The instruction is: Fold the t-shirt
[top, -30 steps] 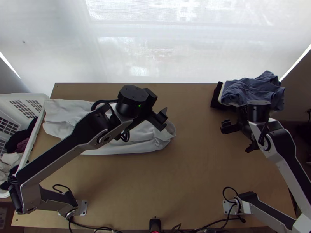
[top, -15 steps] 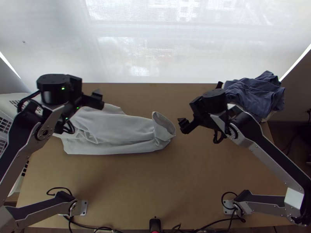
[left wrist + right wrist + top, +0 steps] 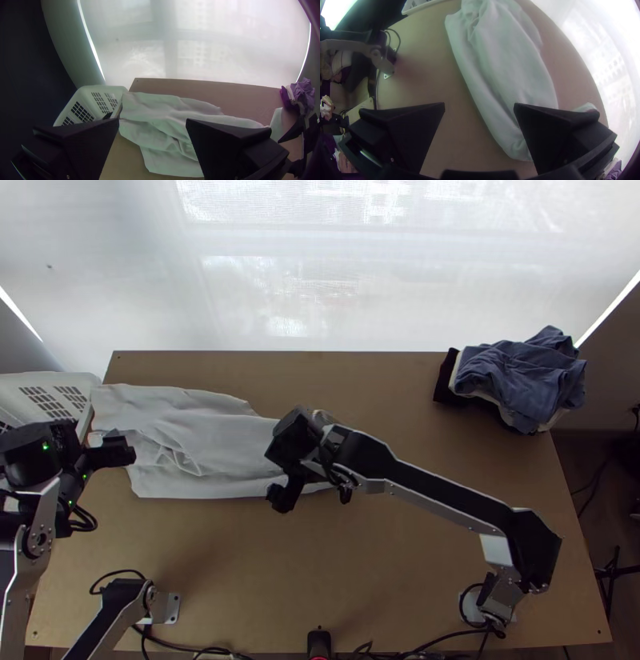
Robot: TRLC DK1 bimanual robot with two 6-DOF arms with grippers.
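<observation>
A white t-shirt [image 3: 192, 436] lies in a long, wrinkled strip on the left half of the table, its right end partly under the right arm. My left gripper [image 3: 120, 450] is above the table's left edge, beside the shirt's left end; in the left wrist view the left gripper [image 3: 152, 123] stands open with nothing between its fingers. Over the shirt's right part is my right gripper [image 3: 276, 472]; in the right wrist view the right gripper [image 3: 479, 108] is open, one finger over the cloth [image 3: 506, 73] and the other over bare wood.
A white basket [image 3: 90, 412] stands at the table's left edge. Blue folded cloth [image 3: 520, 376] lies on a stack of other cloths at the back right corner. Cables run along the table's near edge.
The left arm has swung from above the shirt out to the left edge. From beside the blue cloth, the right arm has come left over the shirt's right part. The shirt looks unchanged.
</observation>
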